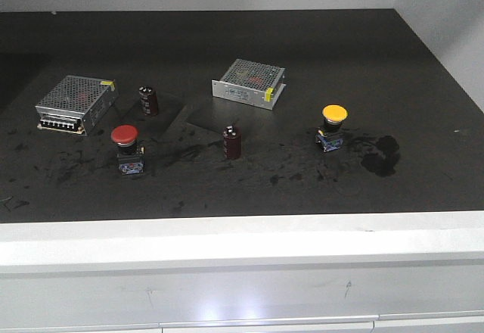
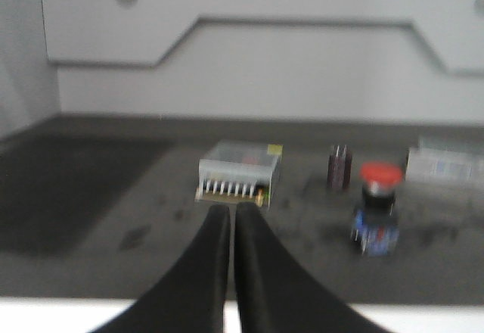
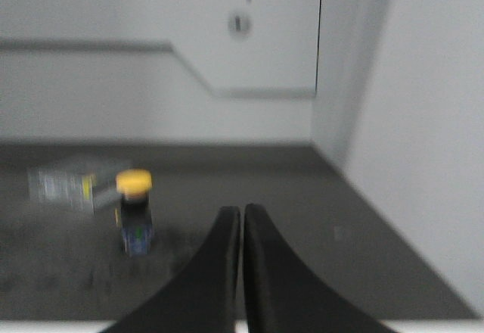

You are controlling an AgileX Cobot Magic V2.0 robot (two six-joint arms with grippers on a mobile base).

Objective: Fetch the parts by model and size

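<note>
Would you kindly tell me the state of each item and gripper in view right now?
Red button: upright, not gripped.
Yellow button: upright, not gripped.
Left capacitor: standing upright.
Middle capacitor: standing upright.
Left metal box: lying flat.
Right metal box: lying flat.
Left gripper: shut, empty.
Right gripper: shut, empty.
</note>
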